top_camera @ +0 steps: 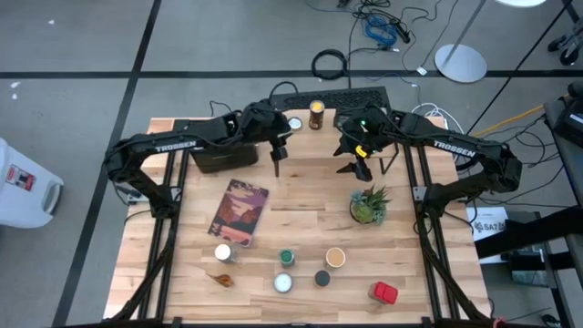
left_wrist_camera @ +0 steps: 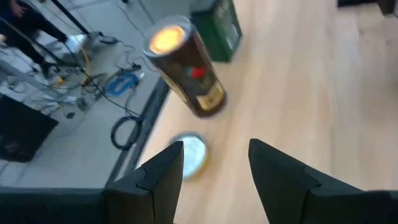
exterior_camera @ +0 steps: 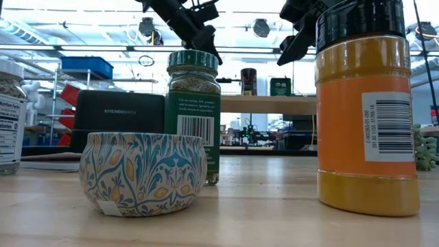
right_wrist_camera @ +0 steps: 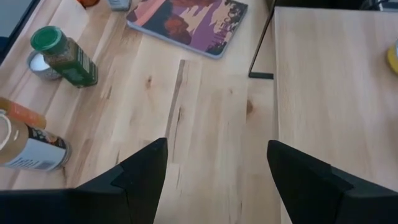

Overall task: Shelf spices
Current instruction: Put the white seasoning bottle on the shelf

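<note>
The shelf [top_camera: 319, 144] stands at the table's far edge, its wooden top on thin black legs. On it rest a dark jar with a yellow top [top_camera: 316, 115] [left_wrist_camera: 186, 68], a white-lidded tin [top_camera: 294, 123] [left_wrist_camera: 191, 155] and a green tin [left_wrist_camera: 221, 31]. Several more spices stand near the near edge, among them a green-topped jar [top_camera: 287, 258] [right_wrist_camera: 65, 56], a tan-topped jar [top_camera: 335, 258] and a red tin [top_camera: 383, 292]. My left gripper [top_camera: 278, 151] [left_wrist_camera: 214, 165] hangs open above the shelf top, near the white-lidded tin. My right gripper [top_camera: 358, 164] [right_wrist_camera: 217, 162] hangs open over the shelf's right end.
A reddish book [top_camera: 239, 211] lies left of the table's centre, and a potted plant [top_camera: 368, 206] stands to the right of it. A black toaster [top_camera: 214, 157] sits left of the shelf, under my left arm. Bare wood lies between the shelf and the near row of spices.
</note>
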Tool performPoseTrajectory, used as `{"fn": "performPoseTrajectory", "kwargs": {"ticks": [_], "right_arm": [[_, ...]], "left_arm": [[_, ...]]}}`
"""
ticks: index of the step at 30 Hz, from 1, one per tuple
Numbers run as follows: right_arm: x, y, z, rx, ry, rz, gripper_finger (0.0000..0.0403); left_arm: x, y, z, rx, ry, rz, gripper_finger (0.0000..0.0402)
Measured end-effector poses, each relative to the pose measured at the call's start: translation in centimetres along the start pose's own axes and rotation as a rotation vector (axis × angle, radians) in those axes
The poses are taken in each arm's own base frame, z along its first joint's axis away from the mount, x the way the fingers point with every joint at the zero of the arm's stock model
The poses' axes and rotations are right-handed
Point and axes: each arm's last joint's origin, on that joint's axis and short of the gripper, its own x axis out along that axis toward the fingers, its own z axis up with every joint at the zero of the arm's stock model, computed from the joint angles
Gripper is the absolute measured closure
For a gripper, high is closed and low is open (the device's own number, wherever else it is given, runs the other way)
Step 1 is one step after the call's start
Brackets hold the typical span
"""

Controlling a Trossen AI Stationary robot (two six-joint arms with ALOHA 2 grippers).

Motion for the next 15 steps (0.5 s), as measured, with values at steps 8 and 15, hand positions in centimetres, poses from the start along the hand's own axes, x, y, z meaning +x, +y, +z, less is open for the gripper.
{"fn": "performPoseTrajectory", "kwargs": {"ticks": [8,15], "right_arm": [[0.4,1.2,0.2,-0.021,0.021,0.055,0.014],[1.0,3.1,0.6,-0.068,0.022,0.158,0.014]], "left_arm": [[-0.3,-1.1,-0.8,-0.002,0.077,-0.122,0.021],[-2.4,-3.0,-0.5,0.007,0.079,-0.312,0.021]]}}
